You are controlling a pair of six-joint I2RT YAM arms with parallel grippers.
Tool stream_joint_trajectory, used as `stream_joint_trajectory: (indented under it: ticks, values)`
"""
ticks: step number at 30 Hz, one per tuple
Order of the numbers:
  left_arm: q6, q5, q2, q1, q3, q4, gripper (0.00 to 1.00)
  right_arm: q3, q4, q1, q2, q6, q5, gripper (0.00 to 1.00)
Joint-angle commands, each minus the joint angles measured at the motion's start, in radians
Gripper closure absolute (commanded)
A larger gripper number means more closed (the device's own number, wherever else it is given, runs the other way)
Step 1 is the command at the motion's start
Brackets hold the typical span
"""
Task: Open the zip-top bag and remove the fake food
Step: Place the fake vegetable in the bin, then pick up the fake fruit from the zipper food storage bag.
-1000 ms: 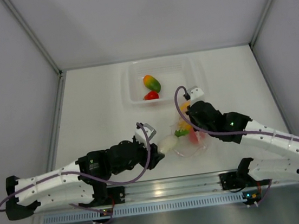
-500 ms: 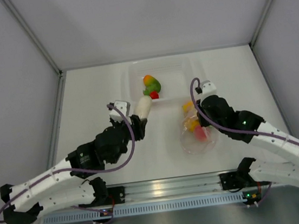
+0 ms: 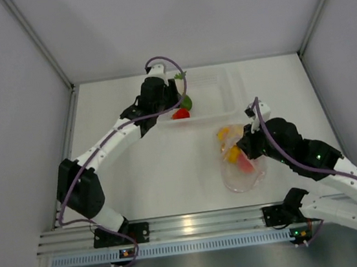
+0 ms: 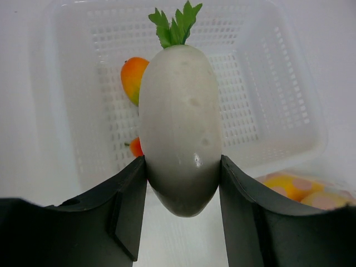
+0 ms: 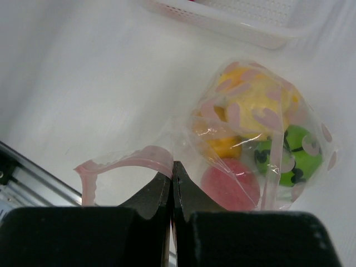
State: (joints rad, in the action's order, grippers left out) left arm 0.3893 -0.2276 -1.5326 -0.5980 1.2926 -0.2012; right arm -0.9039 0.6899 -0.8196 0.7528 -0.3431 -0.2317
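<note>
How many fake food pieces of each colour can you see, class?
White piece: 1
Yellow piece: 1
Orange piece: 1
Orange-green piece: 1
Green piece: 1
Red pieces: 2
Total: 7 in view; the zip-top bag may hide more.

My left gripper (image 3: 172, 89), a leafy piece of fake food (image 3: 178, 76) at its tip, hangs over the clear tub (image 3: 215, 83); my right gripper (image 3: 246, 143) meets the zip-top bag (image 3: 242, 172) on the table (image 3: 144, 173).
</note>
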Motion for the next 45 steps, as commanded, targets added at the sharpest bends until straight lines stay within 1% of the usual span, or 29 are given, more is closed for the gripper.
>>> stream_joint_trajectory:
  ticks: [1,4,6,7,8,9,10,11,12,13,14,15,19,20,22,24,26,27,30,31,33,34,38,39,40,41,42,43,45]
  values:
    - [-0.018,0.151,-0.119,0.05,0.102,0.072,1.0,-0.041,0.005,0.011,-0.047,0.006,0.11,1.0]
    - [-0.021,0.186,-0.208,0.061,0.161,0.077,1.0,-0.053,0.005,0.01,-0.047,0.026,0.152,1.0]
    - [-0.03,0.223,-0.268,0.063,0.207,0.075,0.86,-0.059,0.008,0.011,-0.041,0.03,0.147,1.0]
    - [-0.038,0.284,-0.285,0.063,0.221,0.077,0.8,-0.062,0.008,0.011,-0.04,0.032,0.144,1.0]
    - [-0.038,0.301,-0.302,0.064,0.234,0.077,0.62,-0.063,0.007,0.011,-0.038,0.033,0.14,1.0]
    - [-0.041,0.319,-0.326,0.064,0.255,0.074,0.51,-0.063,0.005,0.011,-0.038,0.035,0.134,1.0]
    - [-0.038,0.336,-0.33,0.064,0.257,0.072,0.32,-0.061,0.005,0.011,-0.035,0.032,0.127,1.0]
    - [-0.035,0.35,-0.327,0.066,0.254,0.074,0.26,-0.061,0.007,0.011,-0.032,0.032,0.109,1.0]
    - [-0.029,0.353,-0.322,0.066,0.243,0.075,0.23,-0.061,0.008,0.011,-0.023,0.026,0.097,1.0]
    - [-0.021,0.361,-0.299,0.066,0.235,0.074,0.12,-0.061,0.007,0.011,-0.018,0.026,0.091,1.0]
    - [-0.018,0.381,-0.287,0.066,0.228,0.075,0.1,-0.059,0.005,0.011,-0.007,0.026,0.086,1.0]
    - [-0.014,0.387,-0.269,0.066,0.211,0.075,0.02,-0.061,0.002,0.011,-0.003,0.026,0.081,1.0]
    - [0.016,0.424,-0.158,0.066,0.154,0.077,0.02,-0.073,-0.015,0.013,0.025,0.018,0.065,1.0]
    - [0.023,0.438,-0.099,0.064,0.137,0.075,0.02,-0.078,-0.016,0.013,0.034,0.018,0.049,1.0]
    - [0.058,0.569,0.004,0.063,0.075,0.078,0.02,-0.087,-0.035,0.011,0.045,0.018,0.028,1.0]
    - [0.069,0.559,0.096,0.049,0.013,0.095,0.02,-0.092,-0.049,0.014,0.048,0.016,0.025,1.0]
    - [0.057,0.493,0.193,-0.018,-0.097,0.115,0.02,-0.096,-0.079,0.017,0.043,0.012,0.031,1.0]
    - [0.057,0.437,0.297,-0.046,-0.134,0.129,0.02,-0.104,-0.085,0.016,0.042,0.006,0.029,1.0]
    - [0.051,0.383,0.463,-0.173,-0.222,0.128,0.02,-0.125,-0.099,0.017,0.046,-0.02,0.048,1.0]
    - [0.028,0.372,0.495,-0.268,-0.231,0.129,0.02,-0.13,-0.116,0.017,0.048,-0.031,0.09,1.0]
    - [-0.022,0.326,0.54,-0.376,-0.237,0.129,0.02,-0.133,-0.15,0.017,0.052,-0.055,0.158,1.0]
    - [-0.042,0.271,0.54,-0.478,-0.228,0.122,0.02,-0.136,-0.165,0.017,0.051,-0.072,0.202,1.0]
    - [-0.108,0.104,0.465,-0.679,-0.121,0.031,0.02,-0.167,-0.216,0.013,0.068,-0.154,0.224,1.0]
    - [-0.153,0.046,0.441,-0.715,-0.084,0.004,0.02,-0.184,-0.216,0.011,0.072,-0.166,0.226,1.0]
    - [-0.179,-0.043,0.389,-0.793,-0.032,-0.019,0.02,-0.194,-0.211,0.01,0.072,-0.174,0.215,1.0]
    - [-0.199,-0.203,0.367,-0.831,-0.007,-0.065,0.02,-0.205,-0.208,0.007,0.077,-0.181,0.21,1.0]
    - [-0.216,-0.273,0.352,-0.861,0.008,-0.078,0.02,-0.225,-0.201,0.007,0.079,-0.191,0.204,1.0]
    - [-0.217,-0.306,0.338,-0.899,0.019,-0.087,0.02,-0.233,-0.196,0.007,0.079,-0.197,0.194,1.0]
    - [-0.205,-0.309,0.339,-0.914,0.013,-0.084,0.04,-0.245,-0.207,0.007,0.065,-0.214,0.19,1.0]
